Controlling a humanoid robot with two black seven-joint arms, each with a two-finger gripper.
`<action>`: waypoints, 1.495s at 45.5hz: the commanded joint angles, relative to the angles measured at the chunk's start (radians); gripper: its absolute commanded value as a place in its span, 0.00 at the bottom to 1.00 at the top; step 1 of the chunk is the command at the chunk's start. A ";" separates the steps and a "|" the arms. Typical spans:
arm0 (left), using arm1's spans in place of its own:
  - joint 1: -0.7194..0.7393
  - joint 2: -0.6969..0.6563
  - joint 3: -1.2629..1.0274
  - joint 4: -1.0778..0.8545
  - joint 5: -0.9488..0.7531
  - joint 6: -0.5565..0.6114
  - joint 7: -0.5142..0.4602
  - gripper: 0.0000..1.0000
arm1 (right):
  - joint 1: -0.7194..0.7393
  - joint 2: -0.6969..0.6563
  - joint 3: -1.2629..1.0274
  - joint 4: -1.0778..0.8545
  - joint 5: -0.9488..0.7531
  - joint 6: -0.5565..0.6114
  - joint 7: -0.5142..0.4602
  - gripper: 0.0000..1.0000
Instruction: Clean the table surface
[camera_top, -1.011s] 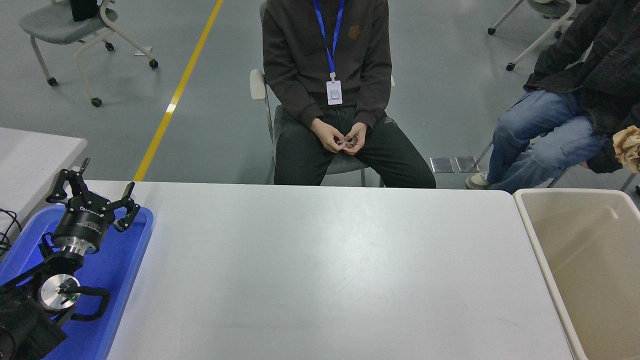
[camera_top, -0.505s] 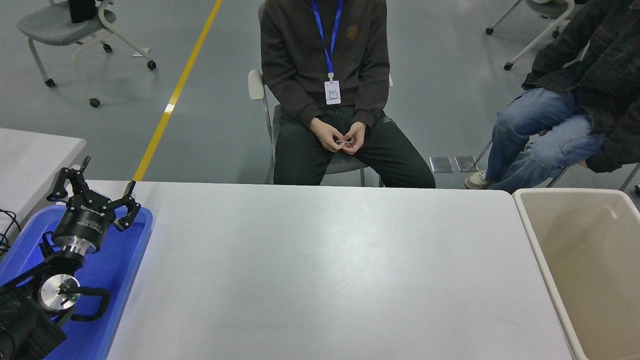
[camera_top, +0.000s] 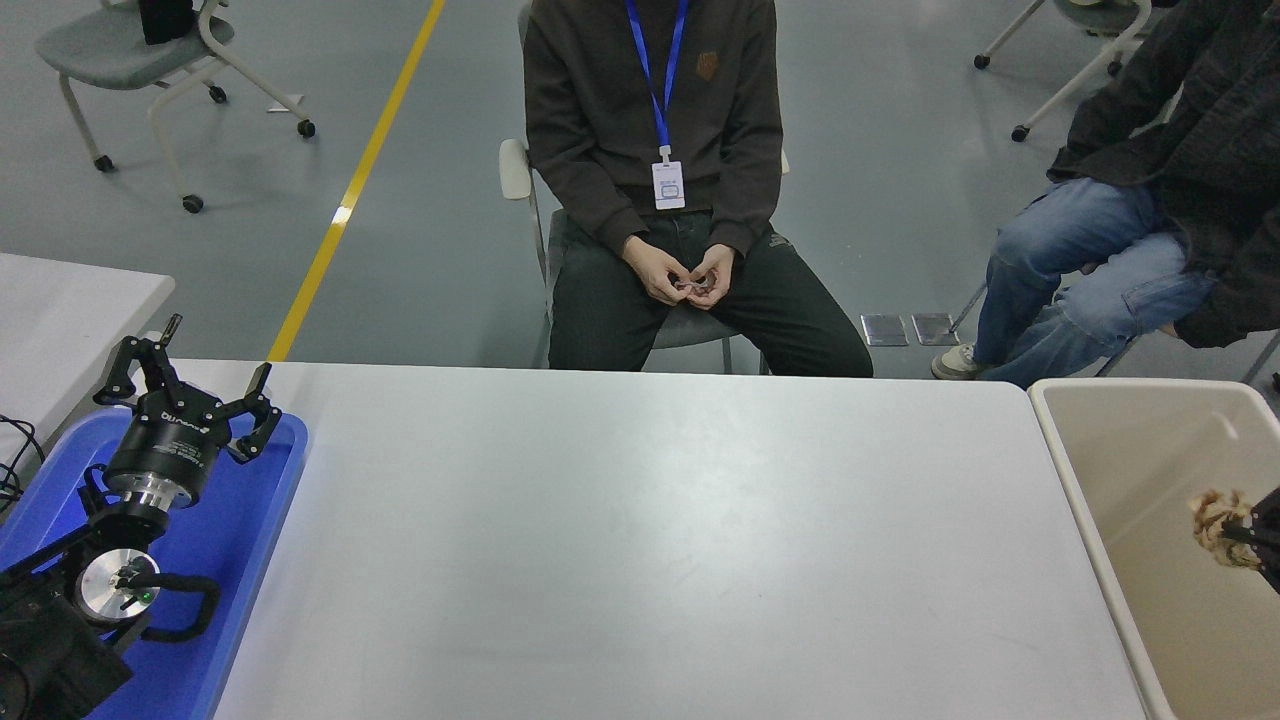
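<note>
Since the earlier frames, a crumpled tan wad has moved down at the right edge, held over the beige bin by the right gripper, of which only a dark sliver shows; it appears to be pinching the wad, though its fingers are cut off by the picture's edge. Table surface: a wide matte white top with rounded corners, filling the middle of the view from the near edge to the seated people, unchanged. Blue tray: lies on the table's left end. Left gripper: parked above the tray at the lower left, its 2 fingers spread apart and holding nothing. Bin: stands just beside the table's right end, its rim touching or nearly touching the table edge. A smaller white tabletop shows at the left edge. 2 people sit at the far side: 1 in dark clothing with hands joined in the lap, 1 in blue jeans at the upper right.
</note>
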 joint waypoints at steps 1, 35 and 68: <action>0.000 0.000 -0.001 0.001 0.000 0.000 0.000 1.00 | 0.018 0.158 -0.146 -0.067 0.000 -0.249 -0.002 0.00; 0.000 0.000 0.000 0.001 0.001 0.000 0.000 1.00 | 0.028 0.236 -0.263 -0.069 0.000 -0.521 -0.006 0.00; 0.000 0.000 0.000 0.001 0.000 0.000 0.000 1.00 | 0.048 0.236 -0.260 -0.070 0.013 -0.576 -0.007 1.00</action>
